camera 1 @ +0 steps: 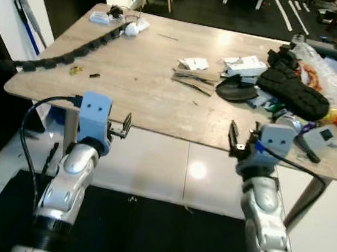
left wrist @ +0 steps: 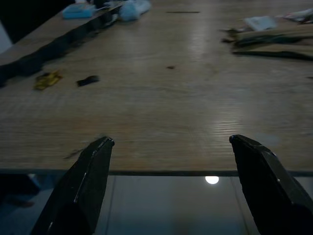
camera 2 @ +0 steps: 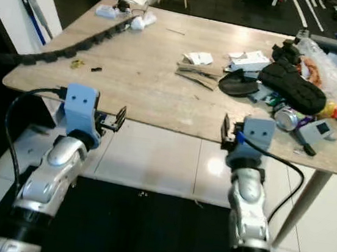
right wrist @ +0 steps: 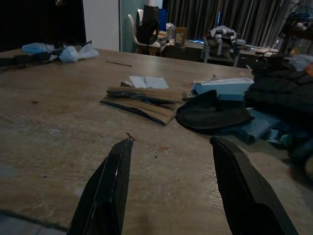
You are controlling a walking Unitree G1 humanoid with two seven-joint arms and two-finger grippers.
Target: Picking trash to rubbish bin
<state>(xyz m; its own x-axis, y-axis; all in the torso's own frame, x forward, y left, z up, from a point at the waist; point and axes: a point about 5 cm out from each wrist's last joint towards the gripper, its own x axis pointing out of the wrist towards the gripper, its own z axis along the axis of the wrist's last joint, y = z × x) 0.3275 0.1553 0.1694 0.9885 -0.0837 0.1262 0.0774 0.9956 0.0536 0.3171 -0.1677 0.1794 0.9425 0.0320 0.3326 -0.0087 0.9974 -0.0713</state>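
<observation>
1. Pale wood-grain tabletop (camera 1: 143, 80) carries the trash — flattened brown cardboard scraps (camera 1: 194, 80) and a crushed silver can (camera 1: 289, 122) towards its right side.
2. Left gripper (left wrist: 171, 188) and right gripper (right wrist: 171, 188) hover at the near edge — both wide open, empty.

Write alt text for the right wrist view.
The right gripper hangs open over the near edge of a wooden table. Beyond its fingers lie flattened cardboard scraps, a black cap and a white box.
</observation>
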